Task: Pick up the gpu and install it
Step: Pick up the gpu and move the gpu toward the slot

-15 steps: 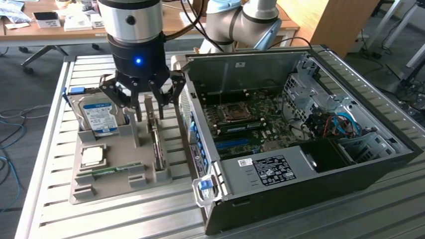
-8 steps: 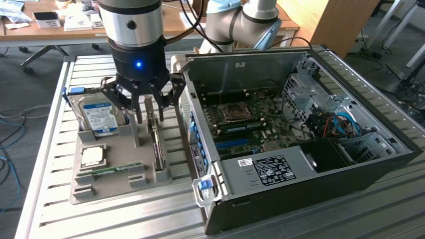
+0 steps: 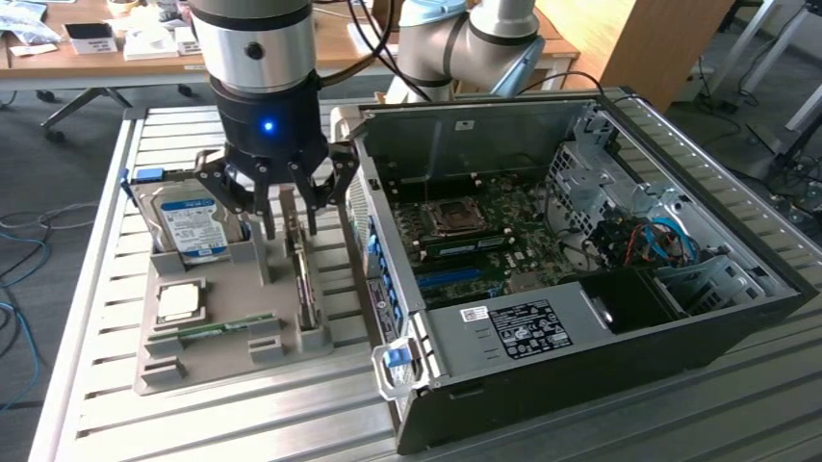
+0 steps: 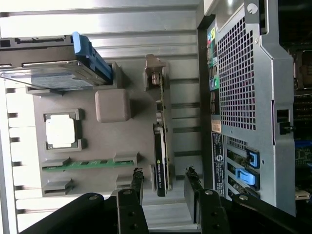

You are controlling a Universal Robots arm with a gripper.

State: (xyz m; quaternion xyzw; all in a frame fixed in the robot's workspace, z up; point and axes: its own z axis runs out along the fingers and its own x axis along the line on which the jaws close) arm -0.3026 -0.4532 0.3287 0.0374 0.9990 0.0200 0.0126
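The gpu [image 3: 303,274] is a thin dark card with a silvery bracket at one end. It stands on its edge in a slot of the grey holder tray [image 3: 218,361], beside the open computer case [image 3: 719,327]. My gripper [image 3: 291,214] hangs just above the card's nearer part, open, one finger on each side of it. In the wrist view the gpu [image 4: 161,146] runs away from the gripper [image 4: 165,187], and its near end lies between the two black fingertips [image 4: 137,183]. Nothing is held.
On the same tray lie a silver hard drive [image 3: 191,223] with a blue-white label, a square processor [image 3: 179,301] and a green memory stick [image 3: 226,328]. The case lies on its side with the motherboard [image 3: 482,231] exposed. Its rear panel [image 4: 241,97] is close to the card.
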